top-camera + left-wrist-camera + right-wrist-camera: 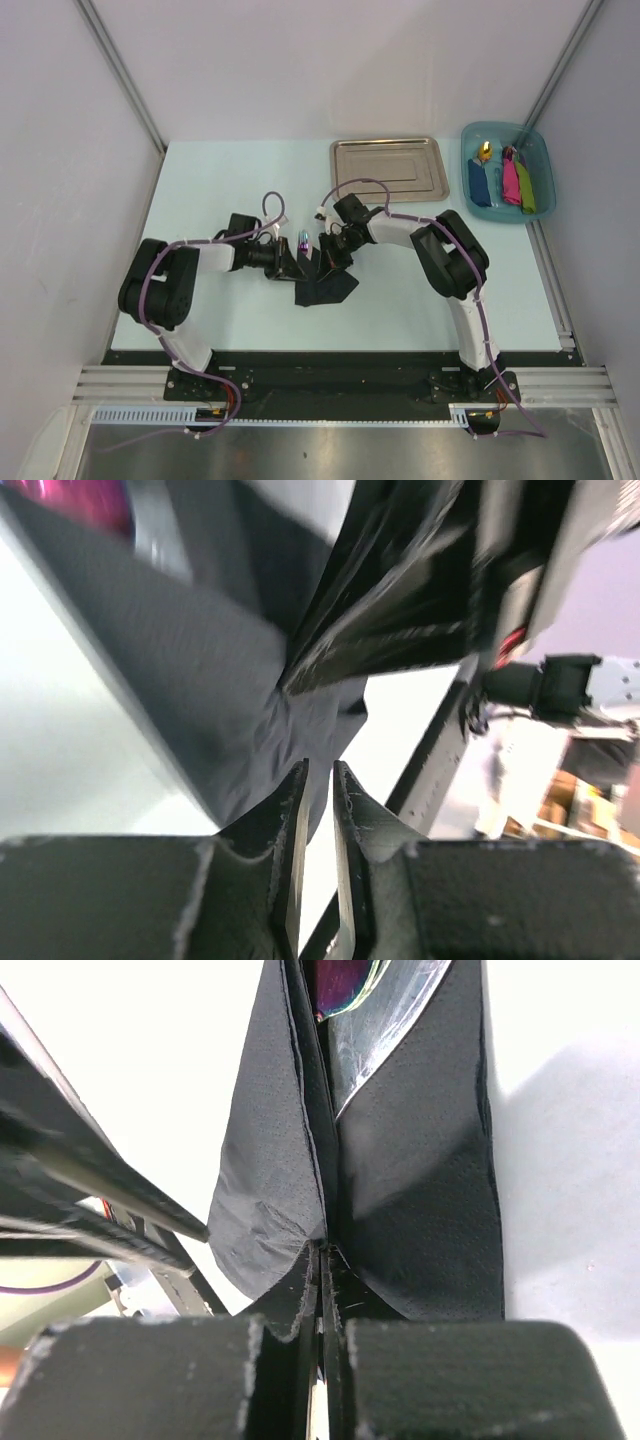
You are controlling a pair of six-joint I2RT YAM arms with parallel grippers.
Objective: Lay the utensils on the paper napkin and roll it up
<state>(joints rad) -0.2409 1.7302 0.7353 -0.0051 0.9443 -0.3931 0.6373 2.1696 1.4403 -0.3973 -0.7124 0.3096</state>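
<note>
The black paper napkin [325, 288] lies crumpled mid-table, folded up round the utensils. One purplish handle end [303, 240] sticks out at its far side. My right gripper [331, 256] is shut on a fold of the napkin [420, 1160]; its tips [322, 1250] pinch the crease, and an iridescent utensil [345, 990] shows inside the fold. My left gripper [290, 262] faces it from the left. In its wrist view the jaws [320, 770] stand a narrow slit apart, with the napkin [220, 680] hanging just at the tips and a pink-purple utensil end [90, 500] beyond it.
A shiny steel tray [388, 170] sits at the back centre. At the back right stands a teal bin [545, 150] holding blue [480, 185], pink [511, 180] and green [526, 185] items. White walls close in the table on three sides.
</note>
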